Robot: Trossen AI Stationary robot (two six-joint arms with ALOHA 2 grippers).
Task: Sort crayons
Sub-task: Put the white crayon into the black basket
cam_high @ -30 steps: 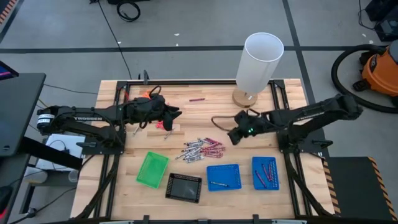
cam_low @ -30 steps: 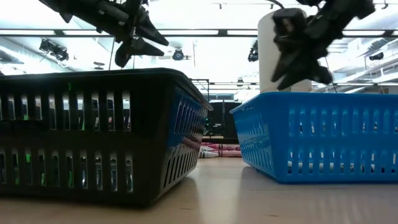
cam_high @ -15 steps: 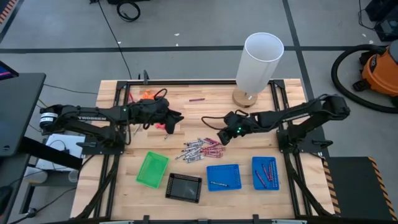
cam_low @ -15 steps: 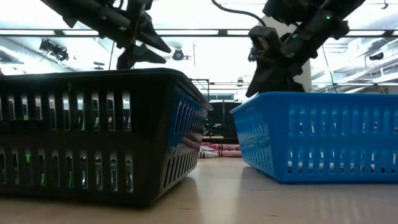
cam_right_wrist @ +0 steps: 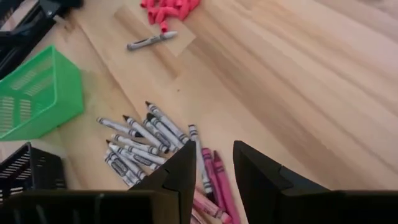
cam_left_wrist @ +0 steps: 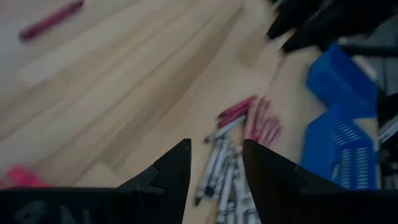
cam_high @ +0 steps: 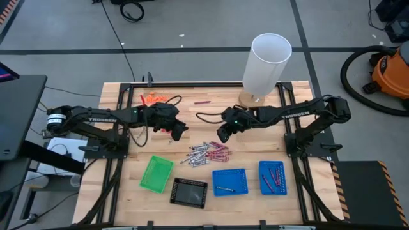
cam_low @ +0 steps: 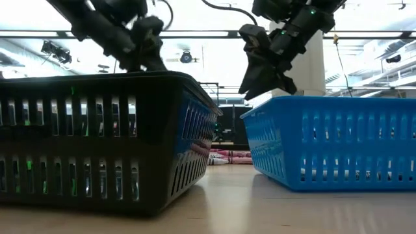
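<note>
Sorting judged early-stage: most crayons (cam_high: pixel 208 153) are left in a mixed pile mid-table, grey-white and maroon together. A few maroon ones are seen in the far-right blue tray (cam_high: pixel 272 177), one stick in the other blue tray (cam_high: pixel 229 181); the green tray (cam_high: pixel 156 174) and black tray (cam_high: pixel 188 191) look unfilled. One grey crayon (cam_right_wrist: pixel 152 40) lies apart beside pink bits (cam_right_wrist: pixel 168 9). Right gripper (cam_high: pixel 223 134) is poised just beyond the pile, jaws parted, nothing held. Left gripper (cam_high: pixel 177 130) is also parted and empty, near the pink bits

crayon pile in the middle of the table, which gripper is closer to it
Right. The right gripper hangs just beyond the crayon pile; the left gripper is off to its side, farther away.
</note>
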